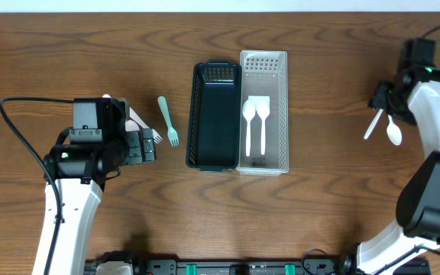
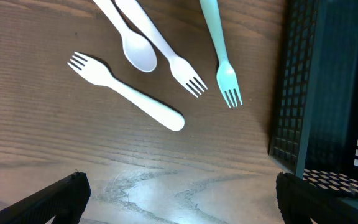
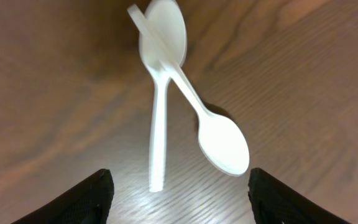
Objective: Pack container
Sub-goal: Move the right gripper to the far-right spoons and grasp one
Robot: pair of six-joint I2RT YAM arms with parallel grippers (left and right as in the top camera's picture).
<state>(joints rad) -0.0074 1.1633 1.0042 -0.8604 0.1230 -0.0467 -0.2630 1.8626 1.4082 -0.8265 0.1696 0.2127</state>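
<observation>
A black container (image 1: pixel 214 114) and a white slotted container (image 1: pixel 264 111) stand side by side mid-table; two white spoons (image 1: pixel 255 122) lie in the white one. A teal fork (image 1: pixel 167 121) lies left of the black container. My left gripper (image 1: pixel 150 145) is open and empty, just short of two white forks (image 2: pixel 129 93), (image 2: pixel 166 53), a white spoon (image 2: pixel 135 50) and the teal fork (image 2: pixel 221 53). My right gripper (image 1: pixel 380 99) is open and empty over two crossed white spoons (image 3: pixel 225 146), (image 3: pixel 166 25) at the far right (image 1: pixel 393 130).
The black container's mesh wall (image 2: pixel 328 81) stands close at the right of the left gripper (image 2: pixel 179 199). The two spoons on the table show between the right gripper's fingers (image 3: pixel 179 193). The right arm's cable runs near the table's top right corner (image 1: pixel 434 30).
</observation>
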